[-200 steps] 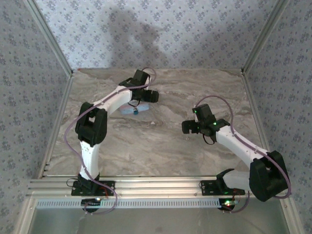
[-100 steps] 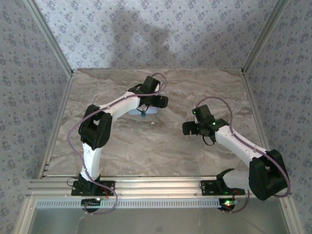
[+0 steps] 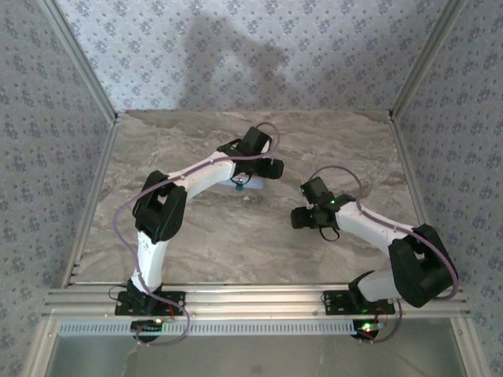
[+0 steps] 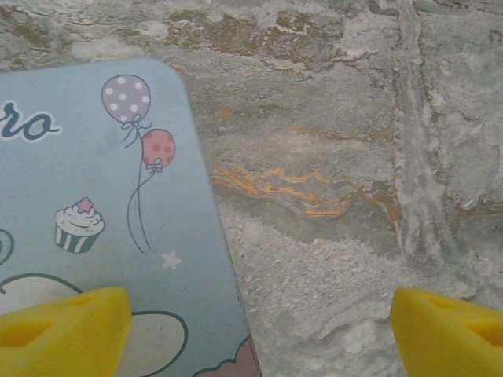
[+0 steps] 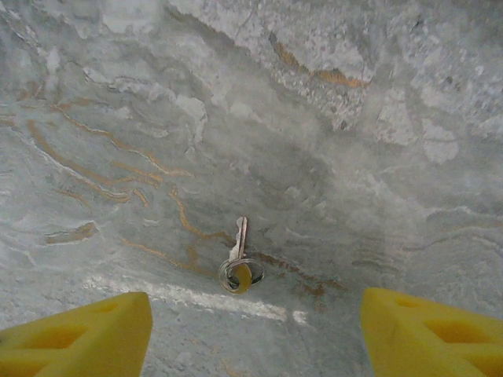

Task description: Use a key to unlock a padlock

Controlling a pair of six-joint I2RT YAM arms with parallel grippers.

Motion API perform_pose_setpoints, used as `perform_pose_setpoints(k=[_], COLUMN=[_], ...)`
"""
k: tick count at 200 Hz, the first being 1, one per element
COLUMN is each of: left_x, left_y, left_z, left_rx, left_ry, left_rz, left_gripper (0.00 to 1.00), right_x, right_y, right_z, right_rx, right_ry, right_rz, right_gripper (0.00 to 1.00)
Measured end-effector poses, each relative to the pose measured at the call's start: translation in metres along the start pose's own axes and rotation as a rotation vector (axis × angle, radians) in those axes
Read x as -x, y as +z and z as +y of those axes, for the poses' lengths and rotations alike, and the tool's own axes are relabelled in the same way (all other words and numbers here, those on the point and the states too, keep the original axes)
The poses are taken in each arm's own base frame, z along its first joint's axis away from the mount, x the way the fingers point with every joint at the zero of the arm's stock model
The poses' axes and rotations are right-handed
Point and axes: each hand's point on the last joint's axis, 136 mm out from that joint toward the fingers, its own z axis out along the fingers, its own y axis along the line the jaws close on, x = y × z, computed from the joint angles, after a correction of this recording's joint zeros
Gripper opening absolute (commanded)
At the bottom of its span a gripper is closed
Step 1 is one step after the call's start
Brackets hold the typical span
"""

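Fixed overhead view from the near edge, wrist cameras close, facing down, same marble tabletop [image 3: 236, 243]

From above, my left arm [image 3: 196, 174] hides most of the light-blue rectangular tin [image 3: 248, 183]; I can't name the blue speck [image 3: 236, 187] at its edge. On the left wrist camera its cartoon lid [image 4: 86, 196] runs off-frame, lettering clipped, and the yellow fingertips [image 4: 63, 326] of my left tool [image 4: 261, 323] are cropped below.

Light-blue tin [image 4: 94, 196] lies flat on desk [image 4: 354, 157], one rounded corner in view. Lid print: two balloons, cupcake, star, partial dark lettering. Desk surface is grey marble pattern with orange veins. Floral-papered walls [image 3: 236, 63] enclose three sides. Aluminium rails [image 3: 251, 298] run along near edge.
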Motion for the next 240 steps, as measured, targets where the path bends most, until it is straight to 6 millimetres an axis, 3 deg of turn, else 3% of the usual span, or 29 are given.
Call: perform_pose_setpoints(k=[43, 102, 177, 240], left_x=[0.008, 0.020, 0.012, -0.001], left_y=[0.001, -0.016, -0.074, -0.083], left_z=[-0.009, -0.010, 0.010, 0.028], left_rx=[-0.024, -0.033, -0.006, 0.029], left_ry=[-0.002, -0.007, -0.024, -0.041], left_rz=[0.024, 0.003, -0.061, -0.069], left_gripper=[0.89, 0.91, 0.92, 0.93], right_x=[-0.003, -0.005, -0.008, -0.008], right_y=[0.007, 0.017, 0.024, 0.024], right_z=[0.003, 0.006, 0.004, 0.006], right_rx=[0.015, 0.031, 0.026, 0.026], right_ry=[0.005, 0.011, 0.013, 0.006], right_rz=[0.023, 0.046, 0.067, 0.071], right_gripper=[0.58, 0.42, 0.36, 0.34])
